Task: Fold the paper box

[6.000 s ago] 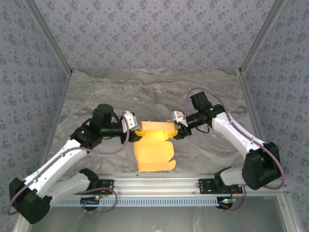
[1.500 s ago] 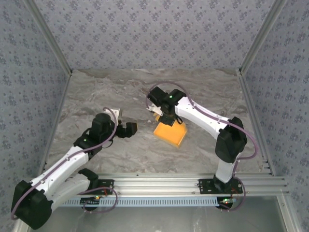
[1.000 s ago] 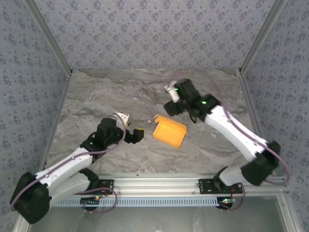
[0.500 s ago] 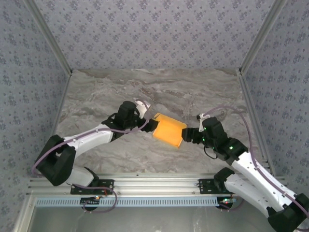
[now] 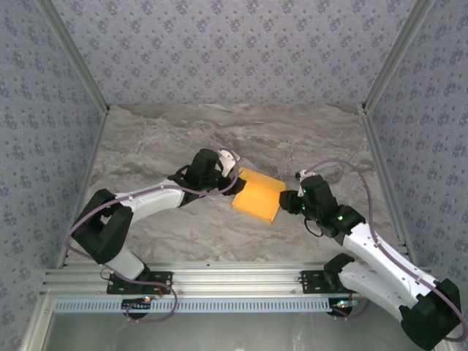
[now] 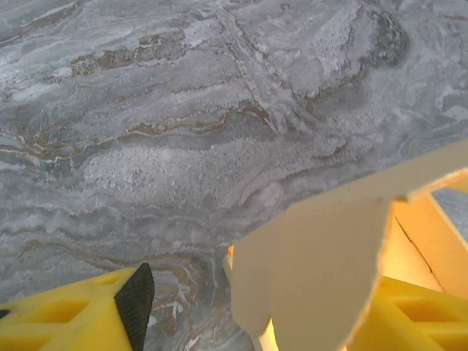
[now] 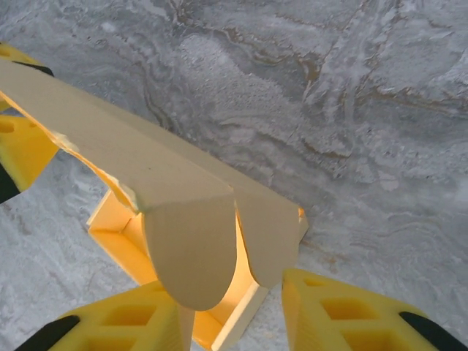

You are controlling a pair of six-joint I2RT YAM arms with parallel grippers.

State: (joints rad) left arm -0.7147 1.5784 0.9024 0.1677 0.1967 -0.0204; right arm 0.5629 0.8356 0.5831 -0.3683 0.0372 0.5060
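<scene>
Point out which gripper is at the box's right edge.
The right gripper: it meets the paper box at its right edge, while the left gripper is at the box's far left corner.

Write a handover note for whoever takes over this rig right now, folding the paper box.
Left gripper: open, jaws straddling a flap at the paper box's far left corner.
Right gripper: around the rounded flaps at the box's right end; grip unclear.
Box: mid-table, lying flat.
Done: shallow box shape, walls up.
Left: probably tucking the loose flaps in.
</scene>
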